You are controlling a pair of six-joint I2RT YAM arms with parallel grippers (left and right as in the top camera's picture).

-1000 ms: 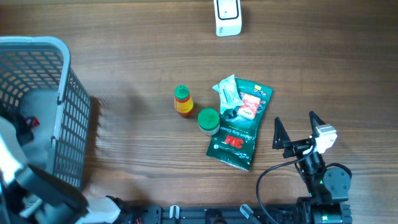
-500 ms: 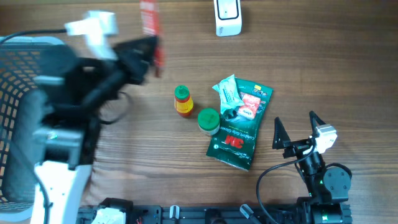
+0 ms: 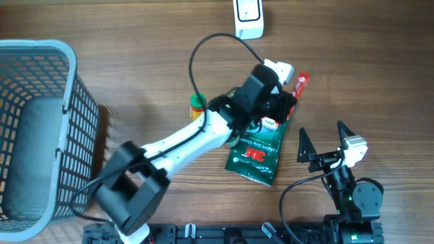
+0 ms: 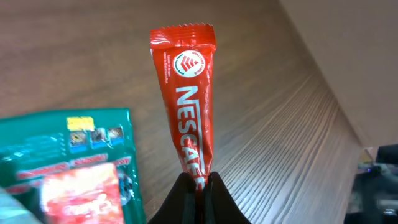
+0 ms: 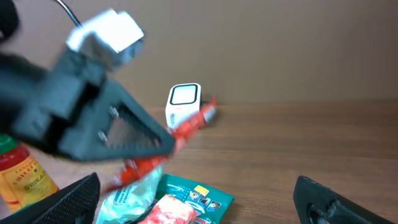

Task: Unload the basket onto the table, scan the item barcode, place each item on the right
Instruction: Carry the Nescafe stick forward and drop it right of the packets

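Note:
A red Nescafe stick sachet (image 4: 186, 106) sticks out of my left gripper (image 4: 199, 183), which is shut on its lower end. Seen from overhead, the left gripper (image 3: 288, 100) hovers over the pile of goods right of centre, with the sachet (image 3: 301, 84) pointing toward the far edge. The white barcode scanner (image 3: 248, 18) stands at the far edge, some way beyond the sachet. In the right wrist view the sachet (image 5: 193, 124) is blurred in front of the scanner (image 5: 184, 102). My right gripper (image 3: 323, 139) rests open near the front right, holding nothing.
A grey mesh basket (image 3: 41, 51) fills the left side. Under the left arm lie a green 3M packet (image 3: 254, 156), a small red-and-white packet (image 4: 81, 193) and a sauce bottle (image 3: 197, 103) with a green cap. The right arm's base (image 3: 356, 200) sits at the front edge.
The left arm has swung from the basket on the left across to the pile right of centre, carrying the red sachet. The right arm has not moved.

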